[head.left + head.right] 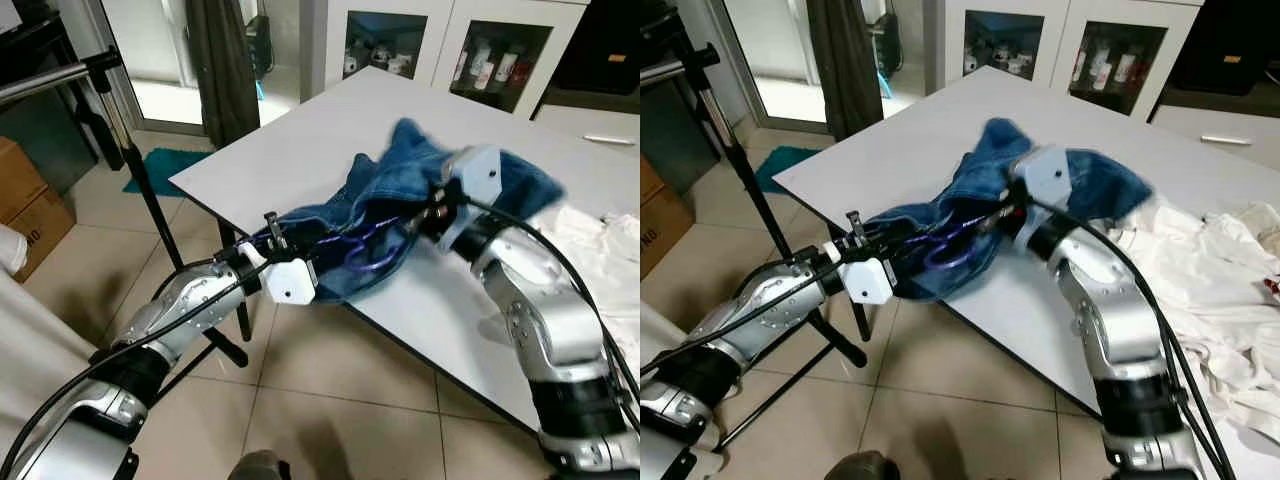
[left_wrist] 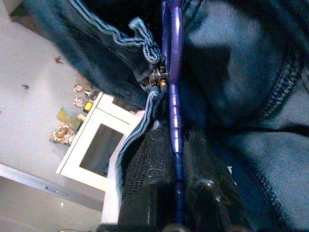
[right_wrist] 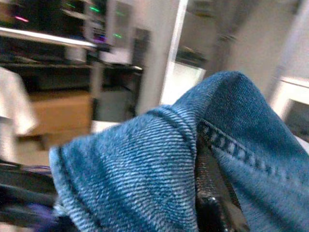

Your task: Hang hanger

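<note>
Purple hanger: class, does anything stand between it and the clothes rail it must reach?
Nothing visible blocks the way. The purple hanger, clamped by the left hand, sits inside the denim garment over the table edge; open floor separates it from the rail.

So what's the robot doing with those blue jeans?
It is working a purple hanger into blue jeans lying at the corner of a white table. The left gripper has its jaws shut on the hanger's thin bar, seen close up in the left wrist view. The right gripper pinches a fold of the denim and lifts it. A clothes rack stands off to the left; a white garment already hangs on it.
</note>
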Controlling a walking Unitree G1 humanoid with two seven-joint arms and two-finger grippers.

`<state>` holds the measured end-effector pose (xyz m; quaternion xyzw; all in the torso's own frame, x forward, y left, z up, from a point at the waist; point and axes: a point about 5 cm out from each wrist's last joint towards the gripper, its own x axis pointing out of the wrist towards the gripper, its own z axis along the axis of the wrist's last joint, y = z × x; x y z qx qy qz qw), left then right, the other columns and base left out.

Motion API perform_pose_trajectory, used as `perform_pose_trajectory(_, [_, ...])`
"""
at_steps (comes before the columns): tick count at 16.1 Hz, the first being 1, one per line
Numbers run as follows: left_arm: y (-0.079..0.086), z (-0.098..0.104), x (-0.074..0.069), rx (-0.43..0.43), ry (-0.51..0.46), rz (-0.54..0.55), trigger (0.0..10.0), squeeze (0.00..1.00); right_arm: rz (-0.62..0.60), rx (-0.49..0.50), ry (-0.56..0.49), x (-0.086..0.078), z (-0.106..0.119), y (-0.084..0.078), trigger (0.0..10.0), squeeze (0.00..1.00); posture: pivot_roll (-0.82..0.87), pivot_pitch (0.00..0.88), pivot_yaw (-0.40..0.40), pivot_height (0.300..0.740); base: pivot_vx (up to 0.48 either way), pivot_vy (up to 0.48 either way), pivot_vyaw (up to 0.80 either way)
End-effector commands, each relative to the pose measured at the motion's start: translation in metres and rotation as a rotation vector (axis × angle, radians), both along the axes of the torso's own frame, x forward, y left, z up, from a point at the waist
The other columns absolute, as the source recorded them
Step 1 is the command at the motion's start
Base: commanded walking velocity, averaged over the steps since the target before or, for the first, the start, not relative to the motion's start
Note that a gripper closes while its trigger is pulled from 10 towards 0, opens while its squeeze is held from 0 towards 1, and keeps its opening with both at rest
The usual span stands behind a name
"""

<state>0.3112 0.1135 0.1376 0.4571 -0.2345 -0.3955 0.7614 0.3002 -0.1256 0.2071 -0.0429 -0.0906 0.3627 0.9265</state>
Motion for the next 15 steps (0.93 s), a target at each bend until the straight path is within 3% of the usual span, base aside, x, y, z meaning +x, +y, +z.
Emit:
perform_pose_trajectory(1, [-0.006,0.008,0.002,0.015,-0.04,-0.034,10.0,0.0,0.057,0.007,-0.02,-0.005,0.007,0.004,0.0,0.0,0.2,0.0,-0.012,0.74,0.0,0.0,0.0])
perform_pose_trajectory(2, [-0.006,0.008,0.003,0.017,-0.042,-0.034,10.0,0.0,0.096,-0.014,-0.015,-0.01,0.004,0.005,1.1,0.0,0.2,0.0,-0.011,0.74,0.0,0.0,0.0])
perform_pose_trajectory(3, [-0.006,0.009,0.004,0.018,-0.048,-0.03,10.0,0.0,0.118,-0.035,-0.007,-0.013,0.001,0.005,8.9,0.0,0.19,0.0,-0.01,0.74,0.0,0.0,0.0])
perform_pose_trajectory(4, [-0.006,0.01,0.006,0.018,-0.054,-0.026,10.0,0.0,0.126,-0.065,0.011,-0.015,-0.004,0.003,10.0,0.0,0.19,0.0,-0.011,0.74,0.0,0.0,0.0])
perform_pose_trajectory(7, [-0.005,0.01,0.006,0.018,-0.059,-0.018,10.0,0.0,0.025,-0.149,0.029,-0.01,-0.013,-0.015,10.0,0.0,0.19,0.0,-0.01,0.74,0.0,0.0,0.0])
perform_pose_trajectory(8, [-0.003,0.009,0.007,0.02,-0.06,-0.013,10.0,0.0,-0.16,-0.251,0.063,0.003,-0.023,-0.043,10.0,0.87,0.19,0.0,-0.009,0.74,0.0,0.0,0.0])
perform_pose_trajectory(9, [-0.003,0.009,0.007,0.02,-0.061,-0.012,10.0,0.0,-0.249,-0.235,0.066,0.009,-0.02,-0.055,10.0,1.0,0.19,0.0,-0.009,0.74,0.0,0.0,0.0])
perform_pose_trajectory(13, [-0.002,0.012,0.009,0.023,-0.073,-0.003,10.0,0.0,-0.567,-0.119,-0.02,0.027,0.007,-0.084,10.0,1.0,0.19,0.0,-0.007,0.74,0.0,0.0,0.0])
perform_pose_trajectory(15, [-0.001,0.013,0.01,0.017,-0.078,0.004,10.0,0.0,-0.531,-0.133,-0.022,0.026,0.007,-0.08,10.0,1.0,0.19,0.0,-0.006,0.74,0.0,0.0,0.0])
